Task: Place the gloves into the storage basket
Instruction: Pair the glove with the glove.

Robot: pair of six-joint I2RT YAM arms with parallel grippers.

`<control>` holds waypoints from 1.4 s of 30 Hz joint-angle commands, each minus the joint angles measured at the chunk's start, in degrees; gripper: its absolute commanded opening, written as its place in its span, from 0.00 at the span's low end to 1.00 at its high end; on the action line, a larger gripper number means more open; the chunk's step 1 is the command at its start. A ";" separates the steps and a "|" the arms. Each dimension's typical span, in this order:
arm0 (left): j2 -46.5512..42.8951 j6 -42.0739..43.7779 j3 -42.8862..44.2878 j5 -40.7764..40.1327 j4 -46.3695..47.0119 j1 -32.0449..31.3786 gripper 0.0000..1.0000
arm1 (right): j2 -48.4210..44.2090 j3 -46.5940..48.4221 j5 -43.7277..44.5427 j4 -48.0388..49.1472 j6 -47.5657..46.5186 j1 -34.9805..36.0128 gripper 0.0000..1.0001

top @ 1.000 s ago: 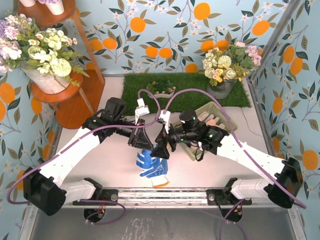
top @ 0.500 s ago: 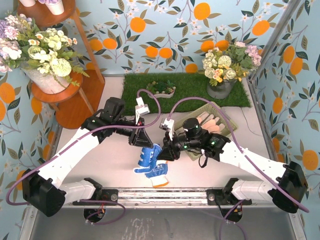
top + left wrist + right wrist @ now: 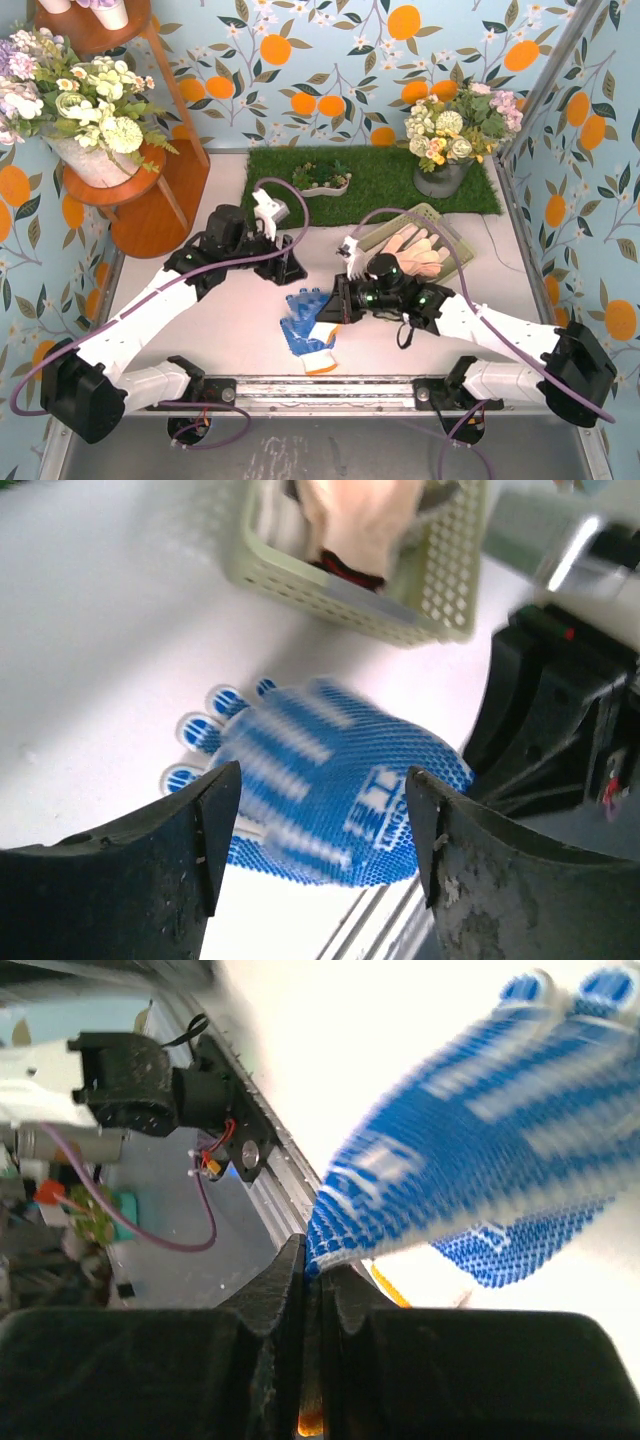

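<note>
A blue-and-white glove with an orange cuff lies near the table's front edge. My right gripper is shut on the edge of a second such glove, held above it; in the right wrist view the fabric is pinched between the closed fingertips. My left gripper stands open just up and left of the glove, apart from it. In the left wrist view the glove shows between the spread fingers but below them. The pale green storage basket sits to the right with peach-tan gloves in it, and the left wrist view also shows the basket.
A green grass mat lies at the back with a small white dish of plants and a flower pot. A wooden stool with flowers stands at the left. Patterned walls close in the sides.
My left gripper opened, let go of the second blue glove and drew back up-left. My right gripper shut on the glove, which has sagged down toward the table.
</note>
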 commanded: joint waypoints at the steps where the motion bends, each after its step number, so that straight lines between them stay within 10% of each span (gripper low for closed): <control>1: -2.38 -8.96 0.99 -15.23 10.80 0.31 0.75 | -3.75 -2.29 7.10 6.36 14.24 0.48 0.00; 23: -12.19 -54.48 -25.65 -6.72 53.70 2.20 0.95 | -7.70 -3.77 19.09 19.38 26.79 -6.20 0.00; 42: -12.64 -65.75 -26.93 -7.30 53.64 2.02 0.97 | -7.83 -6.28 25.71 26.93 31.29 -6.12 0.00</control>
